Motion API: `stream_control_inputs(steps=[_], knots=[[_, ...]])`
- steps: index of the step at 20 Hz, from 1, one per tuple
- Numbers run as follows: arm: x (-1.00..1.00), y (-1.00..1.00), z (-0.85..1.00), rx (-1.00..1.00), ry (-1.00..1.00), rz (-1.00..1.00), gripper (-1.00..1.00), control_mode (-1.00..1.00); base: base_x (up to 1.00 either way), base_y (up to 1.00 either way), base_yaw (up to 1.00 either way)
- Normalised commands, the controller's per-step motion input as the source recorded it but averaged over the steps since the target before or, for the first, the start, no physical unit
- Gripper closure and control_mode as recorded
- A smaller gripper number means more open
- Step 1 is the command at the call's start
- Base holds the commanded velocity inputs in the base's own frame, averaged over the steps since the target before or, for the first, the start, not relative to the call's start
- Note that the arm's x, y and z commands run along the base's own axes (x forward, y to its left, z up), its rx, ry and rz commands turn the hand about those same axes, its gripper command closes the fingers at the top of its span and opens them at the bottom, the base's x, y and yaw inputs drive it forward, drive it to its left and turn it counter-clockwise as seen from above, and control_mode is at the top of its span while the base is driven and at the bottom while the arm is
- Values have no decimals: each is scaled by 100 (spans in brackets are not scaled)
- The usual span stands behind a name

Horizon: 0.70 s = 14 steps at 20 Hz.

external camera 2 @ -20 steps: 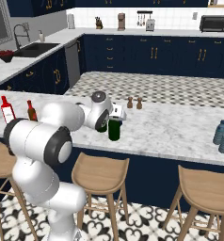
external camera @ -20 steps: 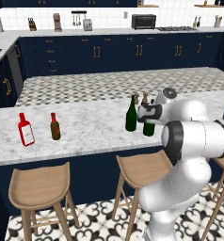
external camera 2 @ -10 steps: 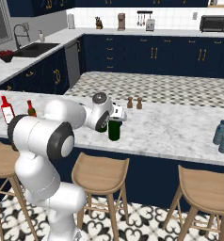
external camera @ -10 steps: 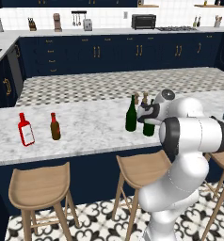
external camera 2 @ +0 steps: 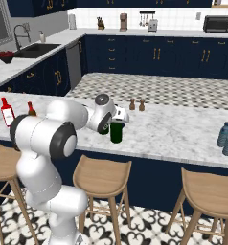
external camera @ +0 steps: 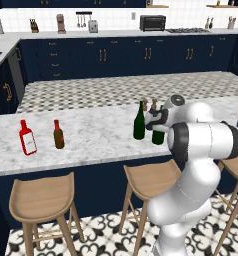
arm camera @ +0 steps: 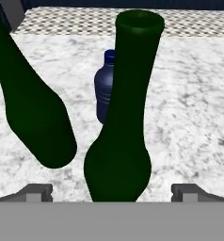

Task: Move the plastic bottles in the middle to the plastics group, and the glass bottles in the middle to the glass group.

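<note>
At mid-bench, the gripper [arm camera: 112,190] has crept closer to the nearer green bottle [arm camera: 123,122], jaws wide on either side of its upper body, gripping nothing. Both green bottles and the navy bottle [arm camera: 104,87] stand unsorted, so a grasp looks imminent.

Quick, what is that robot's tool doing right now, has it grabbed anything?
Tool: open, holding nothing; its tips stand on either side of a green bottle.

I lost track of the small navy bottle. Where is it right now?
In the hand view, the navy bottle stands upright on the marble counter, behind and partly hidden by the nearer green bottle, with the second green bottle to its left.
</note>
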Motion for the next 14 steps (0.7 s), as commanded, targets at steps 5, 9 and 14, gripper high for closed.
stream_control_inputs(steps=[5, 9, 14], knots=[[15, 0, -14, 0, 0, 0, -100, -100, 0, 0, 0], [7, 0, -13, 0, 0, 0, -100, -100, 0, 0, 0], [3, 0, -14, 0, 0, 0, -100, -100, 0, 0, 0]])
